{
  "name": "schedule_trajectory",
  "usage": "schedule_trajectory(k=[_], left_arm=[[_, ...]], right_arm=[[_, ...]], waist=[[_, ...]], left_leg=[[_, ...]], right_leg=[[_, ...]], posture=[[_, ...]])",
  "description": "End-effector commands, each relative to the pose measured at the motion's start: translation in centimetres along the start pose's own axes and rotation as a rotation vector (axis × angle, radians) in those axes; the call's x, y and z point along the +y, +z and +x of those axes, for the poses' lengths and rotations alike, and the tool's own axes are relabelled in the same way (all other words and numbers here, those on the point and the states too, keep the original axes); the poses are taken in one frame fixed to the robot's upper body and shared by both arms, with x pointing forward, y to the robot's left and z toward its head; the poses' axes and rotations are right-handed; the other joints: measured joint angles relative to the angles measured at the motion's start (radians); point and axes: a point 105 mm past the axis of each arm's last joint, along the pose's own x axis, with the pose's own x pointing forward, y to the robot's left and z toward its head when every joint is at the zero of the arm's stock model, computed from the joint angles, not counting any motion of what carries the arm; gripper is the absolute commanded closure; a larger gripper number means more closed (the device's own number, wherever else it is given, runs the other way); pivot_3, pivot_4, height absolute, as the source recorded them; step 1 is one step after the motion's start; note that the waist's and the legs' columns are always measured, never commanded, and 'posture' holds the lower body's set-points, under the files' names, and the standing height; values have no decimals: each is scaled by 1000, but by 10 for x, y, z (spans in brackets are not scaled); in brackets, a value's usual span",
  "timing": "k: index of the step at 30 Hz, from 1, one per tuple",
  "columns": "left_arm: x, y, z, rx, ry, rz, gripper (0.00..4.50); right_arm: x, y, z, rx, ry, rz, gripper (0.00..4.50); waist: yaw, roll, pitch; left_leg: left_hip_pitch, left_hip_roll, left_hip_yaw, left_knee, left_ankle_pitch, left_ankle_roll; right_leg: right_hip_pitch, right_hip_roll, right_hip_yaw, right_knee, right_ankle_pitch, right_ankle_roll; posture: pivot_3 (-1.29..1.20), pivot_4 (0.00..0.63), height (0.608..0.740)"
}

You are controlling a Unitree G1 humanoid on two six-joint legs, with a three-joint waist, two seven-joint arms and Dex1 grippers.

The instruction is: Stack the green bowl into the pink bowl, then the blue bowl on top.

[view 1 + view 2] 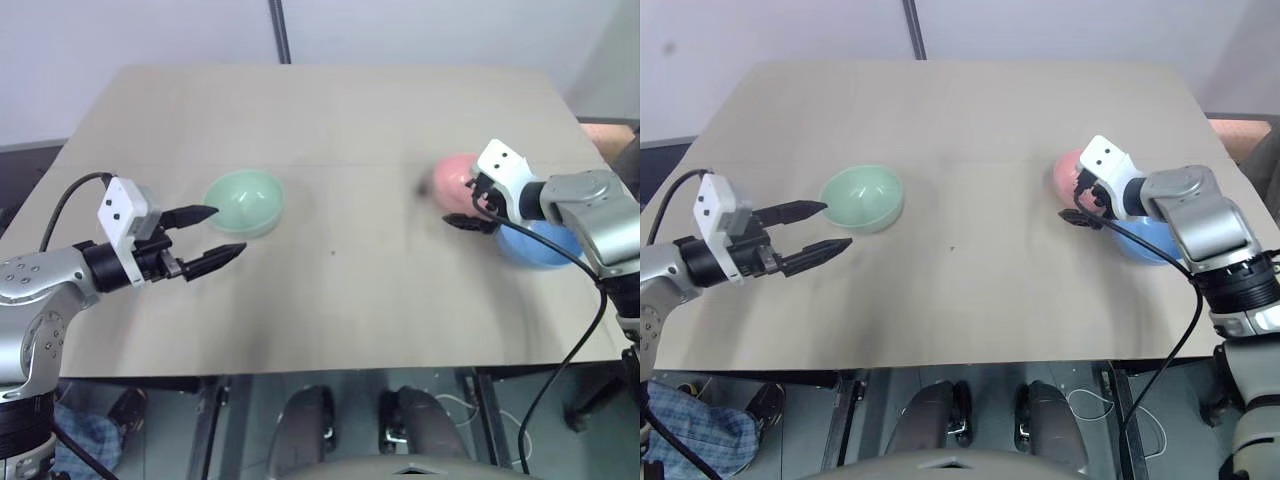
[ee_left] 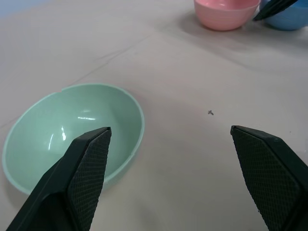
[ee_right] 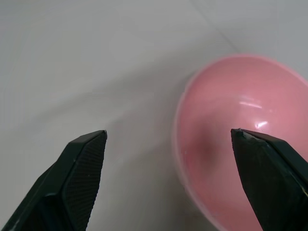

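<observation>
Left hand (image 1: 212, 234) hangs open just beside the green bowl (image 1: 244, 202), which sits alone on the bench (image 1: 330, 300). Right hand (image 1: 1080, 200), also open and empty, hovers at the pink bowl (image 2: 225, 12); blue bowl (image 1: 1145, 240) rests just beside it. Nothing stacked yet; both placements remain.
</observation>
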Motion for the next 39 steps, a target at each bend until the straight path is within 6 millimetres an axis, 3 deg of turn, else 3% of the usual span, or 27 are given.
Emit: schedule_trajectory(k=[1,3,4,7,8,13,23,28,32,35,39], left_arm=[[-2,10,0,-30,-1,41,297],[-1,11,-1,-30,3,41,225],[-1,11,-2,-28,4,41,225],[-1,11,-3,-24,8,41,225],[-1,11,-3,-24,8,41,225],[-2,13,-2,-34,3,39,225],[-8,20,-3,-70,-38,24,225],[-8,25,-3,-93,-49,25,225],[-9,24,-4,-92,-57,29,225],[-6,24,-4,-91,-50,36,225],[-7,21,-3,-79,-62,34,225]], right_arm=[[-18,-5,7,66,-67,-44,0],[-20,-2,11,64,-65,-61,622],[-19,-1,12,60,-54,-69,1228],[-17,3,16,55,-37,-89,1626],[-17,3,17,54,-35,-93,2299],[-15,9,18,39,-29,-107,4437],[11,25,16,-31,52,-116,4477],[62,56,9,-153,206,-154,4477],[125,74,13,-221,342,-98,4477],[157,78,25,-210,368,-157,4477],[182,91,38,-210,376,-225,4477]], waist=[[-1,0,0],[0,0,0],[0,1,0],[-3,1,0],[-3,1,0],[-3,1,1],[-2,1,1],[-3,1,1],[-4,1,1],[0,1,1],[-4,0,0]], left_leg=[[0,0,0,0,0,0],[0,0,0,0,0,0],[0,0,0,0,0,0],[0,0,0,0,0,0],[0,0,0,0,0,0],[0,0,0,0,0,0],[0,0,0,1,0,0],[0,1,0,1,0,0],[1,1,0,1,0,0],[1,1,0,1,0,0],[1,0,0,3,0,0]], right_leg=[[0,0,0,0,0,0],[0,0,0,0,0,0],[0,0,0,0,0,0],[0,0,0,1,0,0],[0,0,0,1,0,0],[0,0,0,1,0,0],[0,0,0,2,0,0],[0,0,0,2,0,0],[0,0,0,3,0,0],[0,0,0,4,0,0],[0,-1,0,5,0,0]], posture=[[0,150,740],[0,150,740],[0,150,740],[0,150,740],[0,150,740],[0,150,740],[0,150,740],[0,150,740],[0,150,740],[0,150,740],[0,150,740]])
